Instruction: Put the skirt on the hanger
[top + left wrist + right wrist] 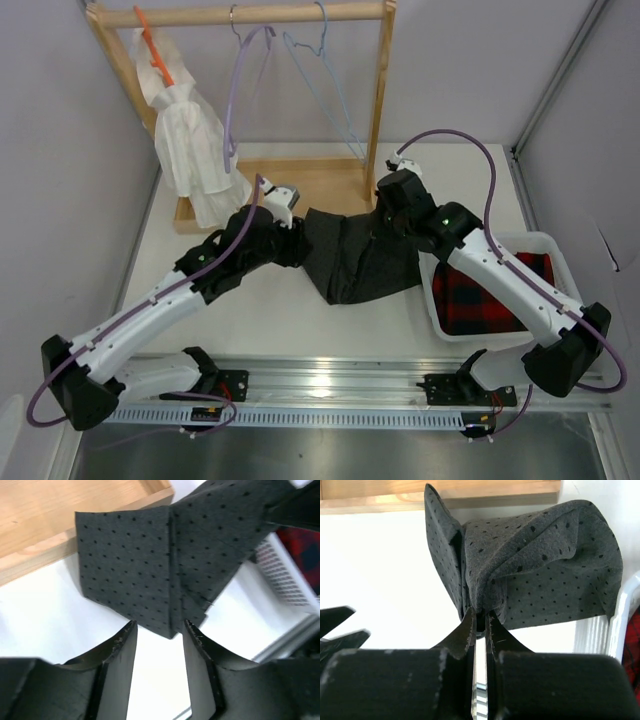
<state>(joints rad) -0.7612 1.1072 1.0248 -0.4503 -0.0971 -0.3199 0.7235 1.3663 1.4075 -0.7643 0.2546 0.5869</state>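
Now your right claw [479,622] is pinched tight on the skirt [355,255]. Your left claw [159,630] gapes, a folded corner just ahead of its tips — the hanger [324,45] hangs well beyond both, nearer the right.

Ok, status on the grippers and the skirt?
Right gripper pinching skirt. Left gripper open at its corner. Blue hanger bare on rail, purple hanger beside it.

place: robot lab | signs: aluminium rail [330,385], grey partition walls [60,140]
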